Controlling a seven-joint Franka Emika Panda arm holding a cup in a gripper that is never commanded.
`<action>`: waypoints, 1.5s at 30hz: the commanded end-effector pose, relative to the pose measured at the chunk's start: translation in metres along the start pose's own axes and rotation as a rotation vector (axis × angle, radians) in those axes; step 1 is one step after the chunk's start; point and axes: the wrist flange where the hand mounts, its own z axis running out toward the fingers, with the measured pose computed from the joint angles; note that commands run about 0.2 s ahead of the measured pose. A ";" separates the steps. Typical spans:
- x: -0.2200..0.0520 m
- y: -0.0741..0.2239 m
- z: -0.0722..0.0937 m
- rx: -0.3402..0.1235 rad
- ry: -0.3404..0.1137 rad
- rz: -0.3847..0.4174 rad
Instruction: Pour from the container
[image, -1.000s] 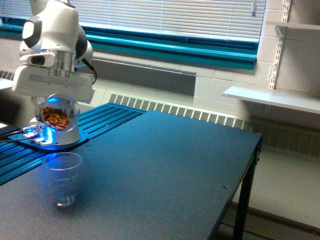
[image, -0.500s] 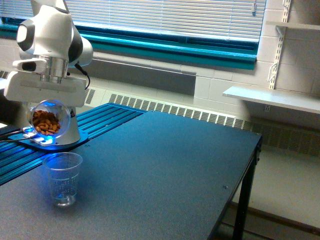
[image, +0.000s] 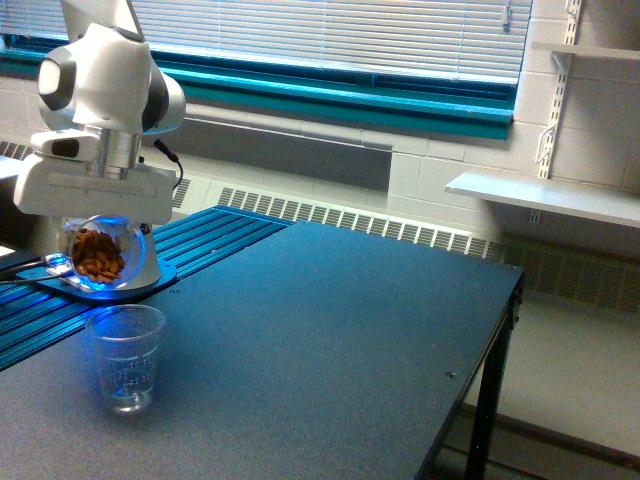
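end effector (image: 98, 228) fingers hidden behind container (image: 100, 254)

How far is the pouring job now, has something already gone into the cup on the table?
Done: the gripper holds the container, with brown pieces inside, in the air above and behind the cup. In hand: the hold near the cup. Left: the pour itself; the pieces sit inside the container and the cup looks empty.

On the counter (image: 330, 330) stands an empty cup (image: 126, 358); the container (image: 100, 254) hangs above it, toward eleven o'clock.
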 end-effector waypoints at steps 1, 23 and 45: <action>-0.015 -0.012 0.008 -0.017 -0.026 -0.059; 0.004 -0.026 0.012 -0.035 -0.017 -0.042; 0.007 -0.026 0.023 -0.091 -0.032 -0.082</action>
